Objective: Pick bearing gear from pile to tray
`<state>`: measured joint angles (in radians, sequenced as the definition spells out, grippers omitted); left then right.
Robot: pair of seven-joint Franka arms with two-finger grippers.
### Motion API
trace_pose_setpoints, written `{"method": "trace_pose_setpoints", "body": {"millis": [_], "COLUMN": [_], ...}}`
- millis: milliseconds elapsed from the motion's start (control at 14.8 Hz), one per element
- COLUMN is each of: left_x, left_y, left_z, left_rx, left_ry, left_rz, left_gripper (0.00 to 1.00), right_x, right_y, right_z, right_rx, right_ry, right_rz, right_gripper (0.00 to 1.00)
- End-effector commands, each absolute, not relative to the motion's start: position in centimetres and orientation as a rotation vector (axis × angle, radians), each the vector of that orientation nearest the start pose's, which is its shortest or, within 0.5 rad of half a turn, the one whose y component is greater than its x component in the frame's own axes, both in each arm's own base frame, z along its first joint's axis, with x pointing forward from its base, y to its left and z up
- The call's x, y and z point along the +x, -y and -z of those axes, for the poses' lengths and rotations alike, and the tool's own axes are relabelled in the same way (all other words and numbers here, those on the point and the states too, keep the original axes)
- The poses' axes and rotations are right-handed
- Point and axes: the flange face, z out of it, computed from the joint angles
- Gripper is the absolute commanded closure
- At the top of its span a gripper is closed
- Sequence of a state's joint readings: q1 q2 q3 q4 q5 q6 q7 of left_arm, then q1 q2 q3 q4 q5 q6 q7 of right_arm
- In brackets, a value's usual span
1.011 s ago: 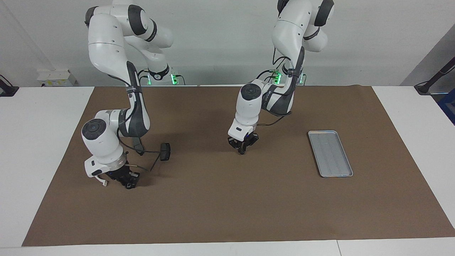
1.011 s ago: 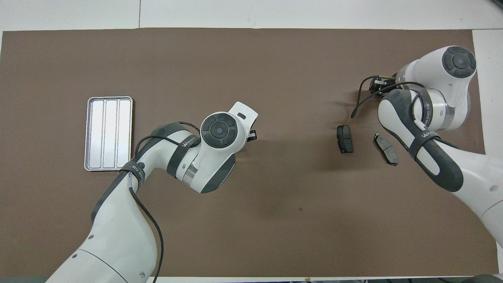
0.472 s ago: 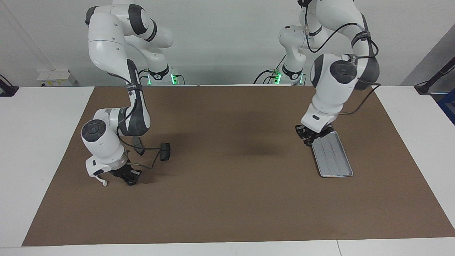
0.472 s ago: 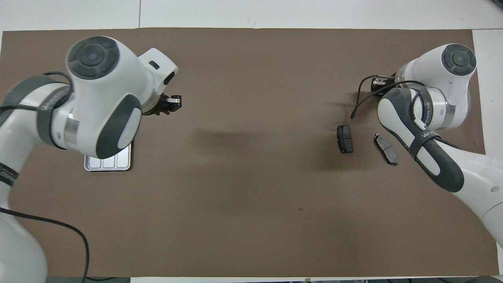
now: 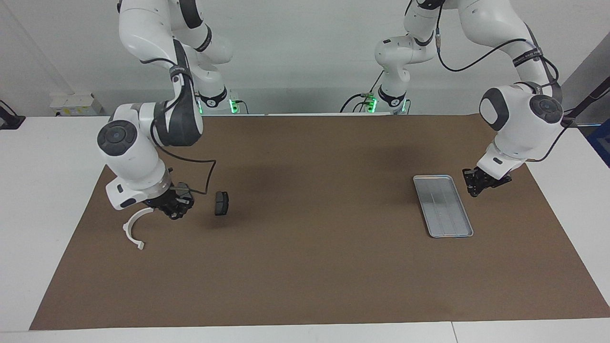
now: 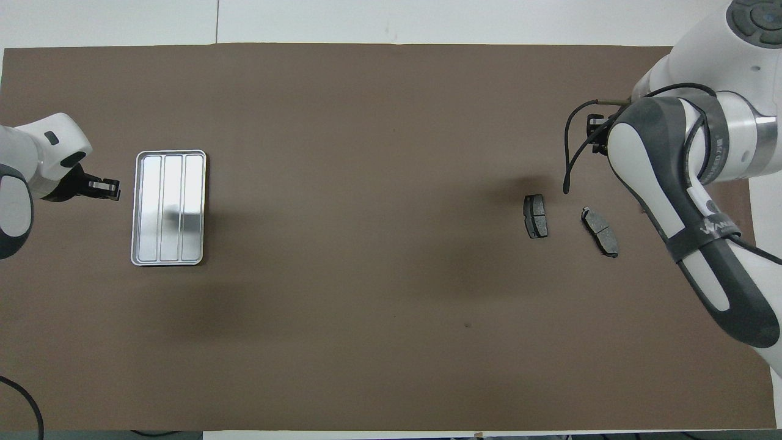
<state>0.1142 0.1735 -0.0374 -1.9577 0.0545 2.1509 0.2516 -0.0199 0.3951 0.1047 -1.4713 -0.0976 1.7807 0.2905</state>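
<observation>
The pile of small parts, two dark grey brake-pad plates (image 6: 536, 216) and a white curved arc bracket (image 5: 133, 231), is seen at the right arm's end of the brown mat. The right gripper (image 5: 175, 209) hangs above it; what it grips cannot be told. The flat silver-grey metal tray (image 5: 443, 206) lies well apart, lengthwise away from the robots. The left gripper (image 5: 478, 186), fingertips a little apart and whatever they may hold not clearly seen, is just beside it.

A brown mat (image 5: 305, 267) covers most of the white table (image 5: 47, 190)
</observation>
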Motion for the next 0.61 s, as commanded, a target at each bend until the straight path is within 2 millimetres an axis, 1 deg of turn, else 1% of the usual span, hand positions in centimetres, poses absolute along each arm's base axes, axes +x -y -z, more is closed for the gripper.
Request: {"method": "trace_pose_setpoints", "body": {"millis": [0, 67, 135, 202, 270, 337, 404, 472, 539], "left_x": [56.2, 55.9, 55.4, 54.8, 54.1, 53.8, 53.3, 53.1, 53.0], "left_y": [-3.9, -3.8, -3.4, -3.1, -2.9, -2.8, -2.4, -1.3, -0.6], "left_z": [-37.3, -36.8, -36.7, -36.2, -35.7, -35.3, -34.7, -34.6, -34.5], "left_rx": [-3.089, -3.091, -3.093, -3.094, -3.096, -3.098, -3.101, -3.099, -3.100], "left_ry": [-0.327, -0.323, -0.326, -0.314, -0.303, -0.288, -0.268, -0.278, -0.276], "left_rz": [0.045, 0.029, 0.022, 0.001, -0.008, -0.001, 0.000, 0.008, 0.011], "left_gripper": [1.00, 1.00, 1.00, 1.00, 1.00, 1.00, 1.00, 1.00, 1.00], "right_x": [65.4, 64.6, 63.7, 62.9, 62.0, 61.3, 60.7, 60.0, 59.6], "right_y": [-8.1, -10.9, -13.4, -15.7, -18.6, -21.1, -23.2, -25.2, -26.6], "right_z": [-48.7, -50.1, -50.8, -51.7, -52.0, -52.1, -52.0, -51.9, -51.1], "right_rx": [-3.192, -3.194, -3.196, -3.188, -3.151, -3.112, -3.087, -3.059, -3.033], "right_ry": [-0.363, -0.400, -0.437, -0.497, -0.580, -0.675, -0.760, -0.810, -0.860], "right_rz": [-0.145, -0.146, -0.149, -0.131, -0.133, -0.125, -0.114, -0.102, -0.091], "right_gripper": [1.00, 1.00, 1.00, 1.00, 1.00, 1.00, 1.00, 1.00, 1.00]}}
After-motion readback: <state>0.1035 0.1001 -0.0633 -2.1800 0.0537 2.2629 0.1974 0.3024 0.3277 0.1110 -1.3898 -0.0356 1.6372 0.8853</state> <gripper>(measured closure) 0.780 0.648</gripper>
